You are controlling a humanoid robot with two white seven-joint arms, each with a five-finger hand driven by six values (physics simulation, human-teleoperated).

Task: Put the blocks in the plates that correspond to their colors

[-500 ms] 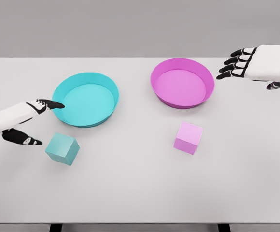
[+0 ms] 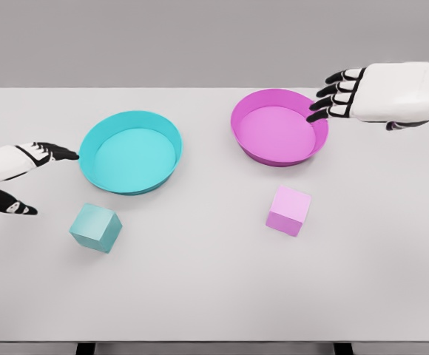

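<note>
The left hand [image 2: 18, 174] is being pulled back toward the left edge of the flat white table [image 2: 200, 296]. Half a second ago its forefinger was lying against the near-left rim of the shallow round cyan plate [image 2: 131, 151]; now the fingertip is sitting just clear of that rim. Thumb and fingers are being held spread apart, wide, with nothing gripped. The small matte cyan cube block [image 2: 95, 227] is sitting untouched on the table, in front of the cyan plate and just right of the retreating hand, in the same spot as before.

The right hand [image 2: 381, 92] is being moved inward and slightly up from the right. Its dark fingertips [image 2: 319, 103] are now being carried over the far-right rim of the shallow round magenta plate [image 2: 279, 126], where earlier they were hanging clear to the right of it. Fingers are being held loosely extended, nothing held. The pale magenta cube block [image 2: 288, 210] is resting on the table in front of the magenta plate, unmoved.

Both plates are being left empty; no block is placed yet. Judgement: the left side is being backed off rather than committed to a grasp, and the right hand is being staged, probably for a reach toward the magenta block, though it is well apart from it.
</note>
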